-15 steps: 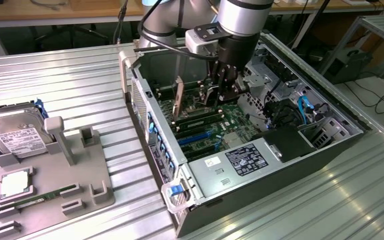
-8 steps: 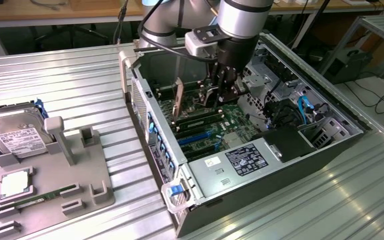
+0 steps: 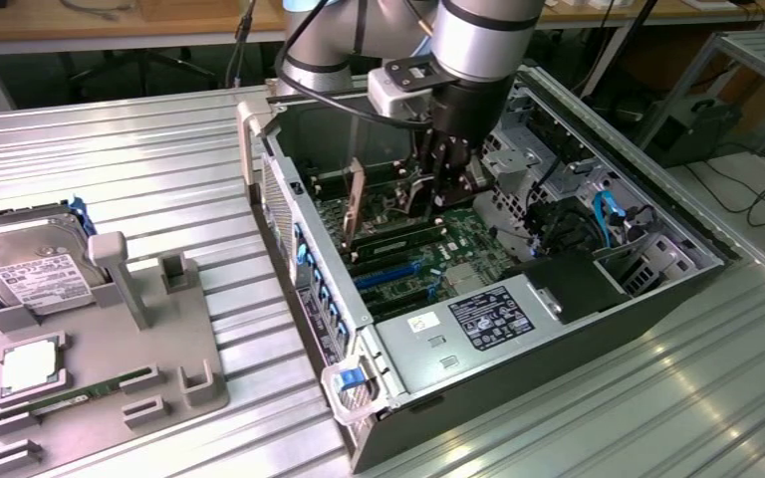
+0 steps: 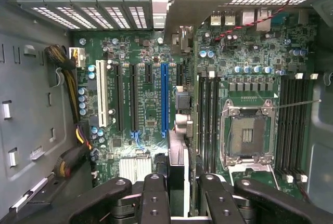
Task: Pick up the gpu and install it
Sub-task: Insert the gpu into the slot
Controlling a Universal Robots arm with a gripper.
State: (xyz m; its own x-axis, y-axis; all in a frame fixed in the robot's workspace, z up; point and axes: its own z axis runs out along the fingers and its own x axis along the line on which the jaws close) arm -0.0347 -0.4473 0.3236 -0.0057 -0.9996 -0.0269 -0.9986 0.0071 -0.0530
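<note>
Gripper was seen clamped on the gpu, held edge-on inside the open computer case, just above the motherboard beside the blue expansion slot. Install step was judged in hand; card edge alignment with that slot was judged needed before seating.

A robotics lab or workshop: an open computer tower lies on a ribbed metal bench under a robot arm, beside a grey parts fixture, with cables trailing on the floor.
</note>
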